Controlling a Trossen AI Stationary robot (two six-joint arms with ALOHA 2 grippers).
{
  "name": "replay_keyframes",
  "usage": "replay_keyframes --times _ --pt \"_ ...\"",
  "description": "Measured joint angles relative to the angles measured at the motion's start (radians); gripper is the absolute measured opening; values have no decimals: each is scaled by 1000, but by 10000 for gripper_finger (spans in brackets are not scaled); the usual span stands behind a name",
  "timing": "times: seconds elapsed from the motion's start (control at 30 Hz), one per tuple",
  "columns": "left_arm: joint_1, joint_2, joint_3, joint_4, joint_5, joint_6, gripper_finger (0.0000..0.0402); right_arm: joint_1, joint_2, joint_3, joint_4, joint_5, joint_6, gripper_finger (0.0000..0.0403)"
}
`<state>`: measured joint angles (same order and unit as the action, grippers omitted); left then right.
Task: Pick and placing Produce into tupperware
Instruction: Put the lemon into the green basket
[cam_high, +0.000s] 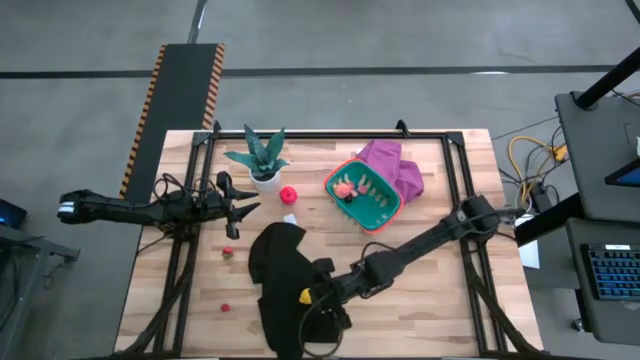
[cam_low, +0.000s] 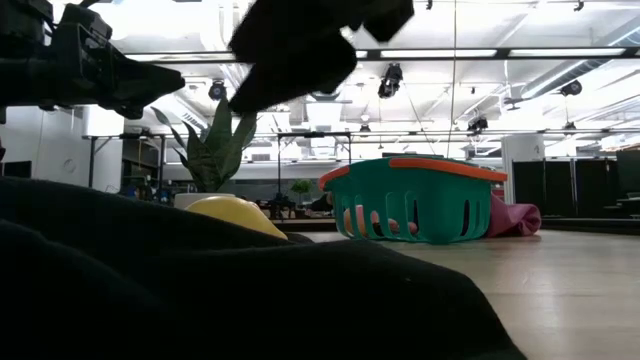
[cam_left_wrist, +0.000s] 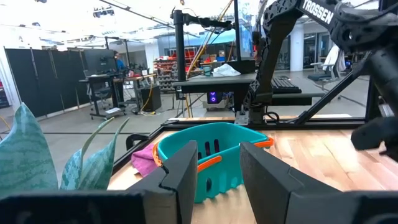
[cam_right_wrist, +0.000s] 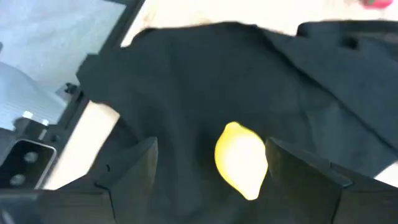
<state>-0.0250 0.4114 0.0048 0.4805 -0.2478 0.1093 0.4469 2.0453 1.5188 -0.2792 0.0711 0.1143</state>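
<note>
The yellow lemon-shaped produce (cam_right_wrist: 241, 158) lies on a black cloth (cam_high: 280, 270) near the table's near edge. My right gripper (cam_right_wrist: 217, 174) hangs just above it, open, with one finger on either side and a gap to each. In the low view the lemon (cam_low: 235, 214) shows under the dark right gripper (cam_low: 300, 40). The teal tupperware (cam_high: 363, 192) stands farther back with pink produce (cam_high: 345, 188) inside. A red piece (cam_high: 288, 195) lies beside the plant, and two small red pieces (cam_high: 228, 252) (cam_high: 225, 308) lie on the left. My left gripper (cam_high: 245, 205) waits open by the plant.
A potted green plant (cam_high: 262, 160) stands right beside my left gripper. A purple cloth (cam_high: 395, 165) lies behind the tupperware. A small white scrap (cam_high: 290, 218) lies near the black cloth. Black frame rails (cam_high: 330, 135) run around the table. Bare wood (cam_high: 440, 300) shows on the right.
</note>
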Motion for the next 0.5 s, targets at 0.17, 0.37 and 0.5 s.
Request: replay_keyframes --times 0.17,0.37,0.5 --pt "0 -1 0 0 0 0 108 -5 25 0 11 8 -14 285" --pt "0 0 0 1 0 0 108 -22 76 0 39 17 -37 284" --pt "0 0 0 1 0 0 108 -34 107 0 58 18 -45 281"
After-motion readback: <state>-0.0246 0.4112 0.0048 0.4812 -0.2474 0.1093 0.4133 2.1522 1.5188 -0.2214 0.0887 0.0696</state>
